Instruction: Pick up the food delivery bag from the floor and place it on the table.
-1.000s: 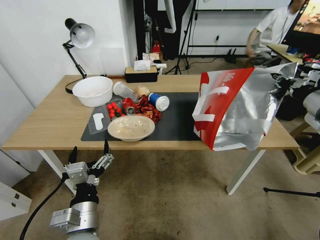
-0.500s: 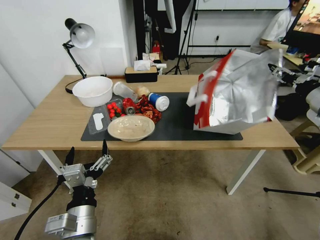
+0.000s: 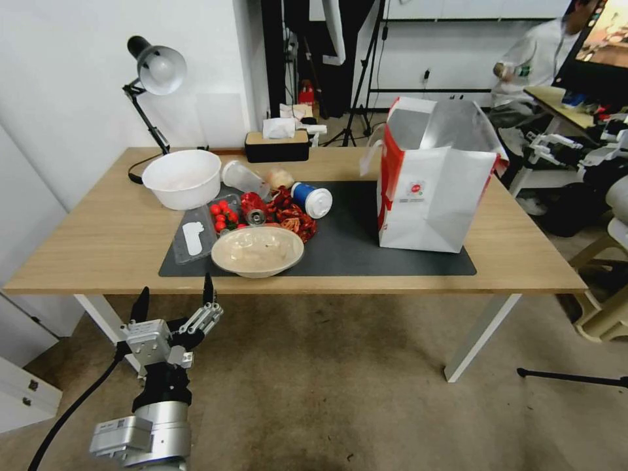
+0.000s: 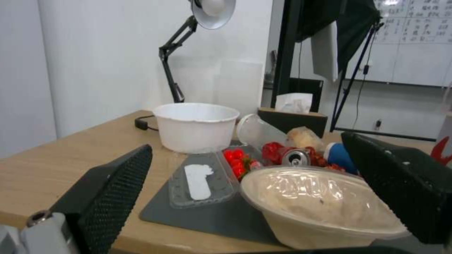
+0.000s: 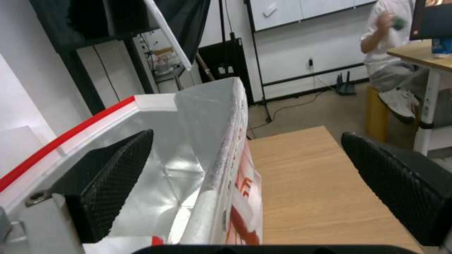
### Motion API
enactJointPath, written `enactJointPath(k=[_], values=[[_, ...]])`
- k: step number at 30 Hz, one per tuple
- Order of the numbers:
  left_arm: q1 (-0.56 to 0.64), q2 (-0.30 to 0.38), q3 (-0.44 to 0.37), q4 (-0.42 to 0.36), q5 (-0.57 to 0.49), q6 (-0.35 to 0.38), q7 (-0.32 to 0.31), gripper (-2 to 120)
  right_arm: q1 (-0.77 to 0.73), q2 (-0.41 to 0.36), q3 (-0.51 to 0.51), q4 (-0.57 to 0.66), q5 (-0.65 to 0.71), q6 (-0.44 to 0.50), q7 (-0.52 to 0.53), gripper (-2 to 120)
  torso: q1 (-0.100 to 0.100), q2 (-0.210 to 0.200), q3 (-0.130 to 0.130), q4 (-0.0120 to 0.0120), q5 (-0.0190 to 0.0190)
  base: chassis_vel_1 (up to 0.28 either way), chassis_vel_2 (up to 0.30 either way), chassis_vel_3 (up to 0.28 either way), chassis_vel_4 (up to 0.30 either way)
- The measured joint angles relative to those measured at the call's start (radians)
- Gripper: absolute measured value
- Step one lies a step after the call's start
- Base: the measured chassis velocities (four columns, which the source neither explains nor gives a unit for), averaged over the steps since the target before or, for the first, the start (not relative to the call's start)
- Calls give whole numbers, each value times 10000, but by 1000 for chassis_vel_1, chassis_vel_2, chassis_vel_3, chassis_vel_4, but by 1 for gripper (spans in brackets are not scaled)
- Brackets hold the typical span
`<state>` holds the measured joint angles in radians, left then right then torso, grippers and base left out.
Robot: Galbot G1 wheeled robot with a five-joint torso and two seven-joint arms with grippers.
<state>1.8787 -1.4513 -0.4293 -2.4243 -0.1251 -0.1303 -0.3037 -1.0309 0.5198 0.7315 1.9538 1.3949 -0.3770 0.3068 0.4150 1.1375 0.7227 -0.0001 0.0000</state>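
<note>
Food delivery bag stands upright at the mat's right end on the table, right gripper spread clear of it, left gripper spread below the front edge.

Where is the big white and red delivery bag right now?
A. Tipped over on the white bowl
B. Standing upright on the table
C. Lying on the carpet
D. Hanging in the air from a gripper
B. The bag stands upright on the table, its base on the dark mat.
</note>
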Motion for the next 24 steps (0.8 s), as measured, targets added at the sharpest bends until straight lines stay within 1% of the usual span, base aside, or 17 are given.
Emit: enactJointPath(k=[5,9,10,11,13,14,15,17,18,19,20,21,22,24], values=[[45,23,-13,-129,-125,160,-32,100,-165,55,99,206,23,-25,-22,100,0,0,0,1,0,0,0,0,0],[61,16,-39,-224,-181,305,-23,100,-662,231,319,662,-460,381,-508,100,0,0,0,1,-1,0,0,0,0],[52,0,-65,-239,-170,321,-32,100,-986,365,368,886,-1243,870,-859,100,0,0,-1,0,-1,0,0,0,0],[52,0,-65,-239,-170,321,-32,100,-986,365,368,886,-1243,870,-859,100,0,0,-1,0,-1,0,0,0,0],[34,-14,-106,-262,-163,417,-74,100,-1391,586,397,1168,-2196,1440,-1285,100,0,0,0,0,-1,0,0,0,0],[26,-21,-139,-274,-167,476,-70,100,-1737,818,423,1472,-2779,1823,-1499,100,0,0,0,0,-1,0,0,0,0],[26,-21,-139,-274,-167,476,-70,100,-1737,818,423,1472,-2779,1823,-1499,100,0,0,0,0,-1,0,0,0,0],[13,-39,-181,-261,-167,477,46,100,-2403,1125,499,1901,-3659,2431,-1783,100,1,0,0,1,-2,0,0,0,0],[13,-39,-181,-261,-167,477,46,100,-2403,1125,499,1901,-3659,2431,-1783,100,1,0,0,1,-2,0,0,0,0],[15,-41,-184,-242,-168,471,110,100,-2644,1208,518,2015,-3943,2651,-1854,100,0,0,-1,0,-2,0,0,0,0],[18,-46,-197,-177,-164,393,268,100,-3124,1379,541,2173,-4571,3300,-1979,100,0,1,-1,-1,-2,0,0,0,0],[16,-46,-211,-125,-163,330,373,100,-3342,1474,541,2198,-4933,3668,-2056,100,0,1,-1,0,-2,0,0,0,0],[16,-46,-211,-125,-163,330,373,100,-3342,1474,541,2198,-4933,3668,-2056,100,0,1,-1,0,-2,0,0,0,0],[-5,-35,-246,56,-161,137,653,100,-3966,1791,544,2225,-5936,4659,-2203,100,0,0,-1,0,-1,0,0,0,0]])
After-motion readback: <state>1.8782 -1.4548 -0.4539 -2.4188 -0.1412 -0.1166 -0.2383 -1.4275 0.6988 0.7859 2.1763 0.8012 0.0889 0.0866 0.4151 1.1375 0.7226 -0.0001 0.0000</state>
